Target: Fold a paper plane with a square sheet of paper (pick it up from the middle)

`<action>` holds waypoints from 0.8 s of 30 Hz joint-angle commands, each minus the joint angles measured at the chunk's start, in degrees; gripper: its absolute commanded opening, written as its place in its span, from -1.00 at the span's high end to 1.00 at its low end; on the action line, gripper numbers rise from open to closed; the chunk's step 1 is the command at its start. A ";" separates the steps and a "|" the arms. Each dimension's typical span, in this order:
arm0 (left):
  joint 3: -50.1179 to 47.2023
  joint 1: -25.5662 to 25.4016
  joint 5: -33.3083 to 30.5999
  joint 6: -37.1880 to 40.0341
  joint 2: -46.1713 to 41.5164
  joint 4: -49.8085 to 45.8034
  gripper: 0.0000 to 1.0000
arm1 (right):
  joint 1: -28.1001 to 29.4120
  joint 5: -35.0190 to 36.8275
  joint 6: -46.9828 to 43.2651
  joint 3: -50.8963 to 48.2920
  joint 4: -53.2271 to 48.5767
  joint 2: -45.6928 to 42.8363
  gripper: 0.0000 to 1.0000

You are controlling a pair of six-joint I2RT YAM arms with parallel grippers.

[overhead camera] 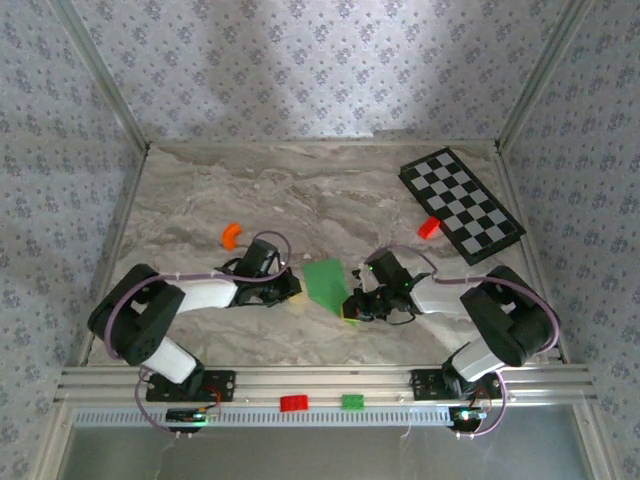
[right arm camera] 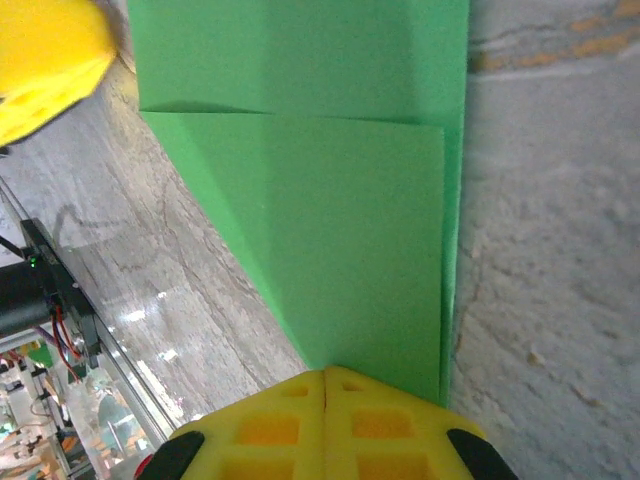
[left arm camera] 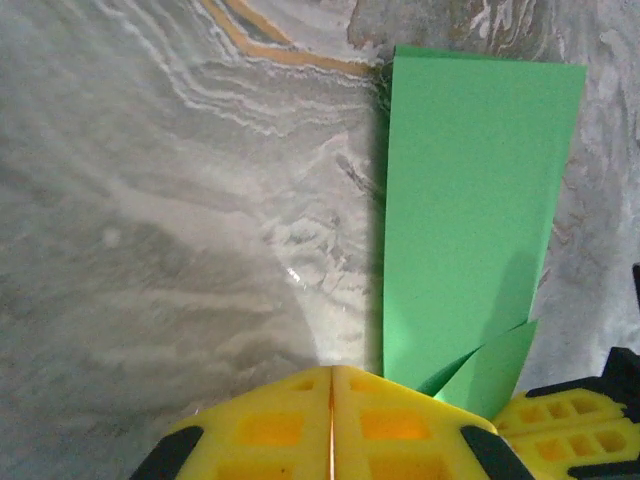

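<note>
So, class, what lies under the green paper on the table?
Marbled table shows around every visible edge of the green paper, so it seems to lie on that. The patch directly beneath is covered, so nothing else there can be confirmed.

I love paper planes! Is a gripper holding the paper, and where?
Cannot tell: right gripper is shut at the folded end of the green paper, pinching or pressing.

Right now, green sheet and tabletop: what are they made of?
Green sheet: thin matte paper, apparently; it holds sharp creases and layered flaps. Tabletop: marble-look with grey veining, faintly glossy; real stone or printed laminate can't be told.
</note>
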 commanded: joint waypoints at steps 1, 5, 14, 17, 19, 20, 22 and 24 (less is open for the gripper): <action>3.12 0.12 -2.96 3.41 -4.23 -7.31 0.80 | 0.34 0.70 -0.19 0.63 -2.52 -3.79 0.76; 3.30 0.10 -2.90 3.95 -5.87 -7.27 0.79 | -3.01 5.38 1.24 0.60 -5.17 -9.18 0.45; 1.67 0.36 -1.17 0.12 -4.82 -3.60 0.50 | -7.73 4.41 -1.16 3.81 -5.81 -5.95 0.14; 1.61 0.52 -0.96 -0.41 -4.74 -2.89 0.42 | -7.04 1.03 0.29 3.98 -1.50 -3.94 0.15; 1.72 0.67 -0.50 -0.50 -4.72 -2.61 0.38 | -6.68 0.97 0.65 4.14 -0.22 -2.83 0.17; 1.85 0.78 -0.20 -0.50 -4.55 -2.52 0.36 | -6.64 0.96 0.57 4.28 -0.08 -2.26 0.17; 2.09 1.01 1.14 -0.42 -3.89 -1.82 0.34 | -6.63 0.89 0.22 4.66 -0.32 -0.90 0.21; 2.54 1.31 2.35 -0.33 -3.14 -1.63 0.33 | -6.60 0.17 0.31 4.66 0.60 -0.05 0.30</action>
